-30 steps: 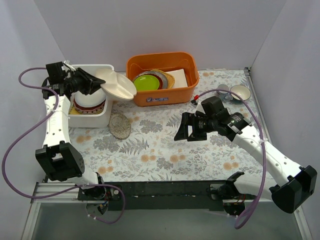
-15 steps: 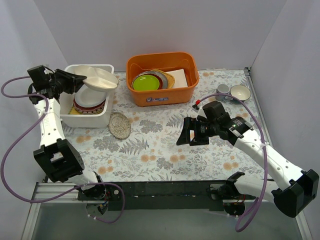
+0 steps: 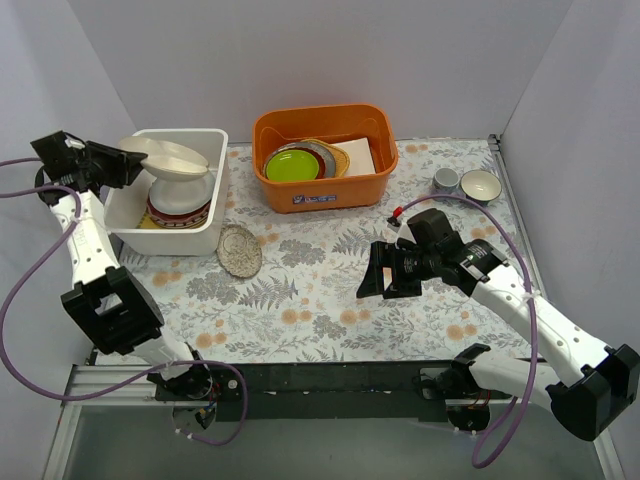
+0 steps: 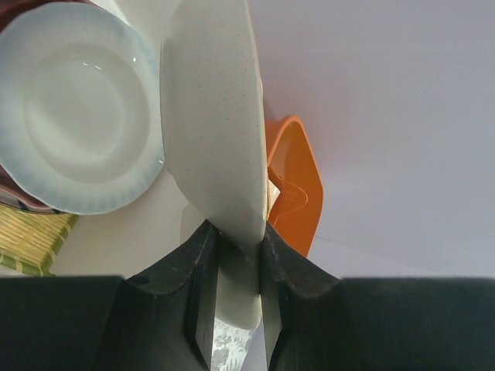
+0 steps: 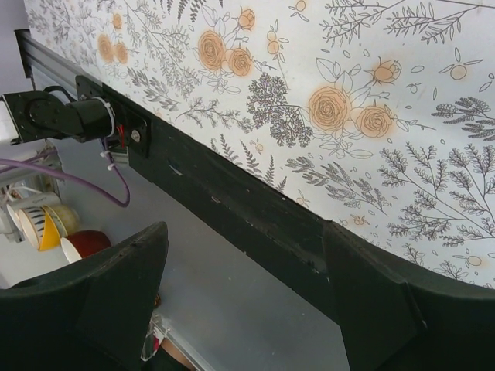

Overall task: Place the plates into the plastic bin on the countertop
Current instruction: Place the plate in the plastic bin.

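Fingers (image 4: 199,301) of the left gripper (image 4: 237,232) are clenched on the rim of the cream plate (image 4: 213,116). It is held in the air over the bin (image 3: 170,238), above the white plate (image 4: 73,108) that lies on top of the stack inside. The right gripper (image 3: 381,272) is spread wide and nothing is held in it. It hangs over the countertop (image 3: 300,300), well apart from the bin.

Several things could go wrong from here. Only a small part of the rim is pinched, so the cream plate could be turned in the grip by its own weight, or slip out. If it is let go from this height, the white plate below could be struck hard and one of the two chipped. If it is lowered tilted, as it is now, its far edge could be caught on the bin's right wall, and it would be left leaning instead of flat. The stack also looks uneven, so a plate laid off centre may slide.

The cream plate looks oval. Its long axis runs straight out from the fingers, across the bin from left to right, and its far end points toward the tub (image 3: 325,195). Its upper face is shown to the top camera, while it is seen nearly edge-on by the wrist camera. One oval plate (image 3: 239,250) lies on the countertop just beside the bin, not yet placed.
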`<state>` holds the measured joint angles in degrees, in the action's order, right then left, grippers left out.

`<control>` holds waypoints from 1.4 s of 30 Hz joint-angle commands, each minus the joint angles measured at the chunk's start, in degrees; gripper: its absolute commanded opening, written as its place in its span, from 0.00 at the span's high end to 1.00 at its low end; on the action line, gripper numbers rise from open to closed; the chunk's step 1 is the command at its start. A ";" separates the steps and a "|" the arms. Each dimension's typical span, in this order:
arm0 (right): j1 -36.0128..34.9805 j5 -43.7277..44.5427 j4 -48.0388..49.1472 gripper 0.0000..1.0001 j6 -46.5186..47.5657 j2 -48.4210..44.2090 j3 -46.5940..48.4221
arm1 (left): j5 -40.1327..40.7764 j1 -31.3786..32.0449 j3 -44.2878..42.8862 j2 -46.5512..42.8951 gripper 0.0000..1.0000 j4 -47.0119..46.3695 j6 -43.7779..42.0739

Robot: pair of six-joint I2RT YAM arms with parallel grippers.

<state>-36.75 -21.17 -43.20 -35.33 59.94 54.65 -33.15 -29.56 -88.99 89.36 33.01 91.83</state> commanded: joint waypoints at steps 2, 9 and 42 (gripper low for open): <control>0.10 -1.24 0.22 0.13 1.05 -1.06 -0.07 | -3.15 -0.23 -8.92 0.37 1.00 -6.12 0.81; 0.10 -2.74 0.57 0.13 1.76 0.26 -0.25 | -4.82 -0.32 -10.15 5.20 1.00 -7.61 1.51; 0.10 -4.58 1.89 0.14 1.93 2.02 -2.10 | -6.49 3.63 21.13 -4.28 1.00 -24.84 4.32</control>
<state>-36.75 -24.60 -42.98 -34.15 61.60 52.60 -32.40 -27.42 -69.63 92.20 12.34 96.36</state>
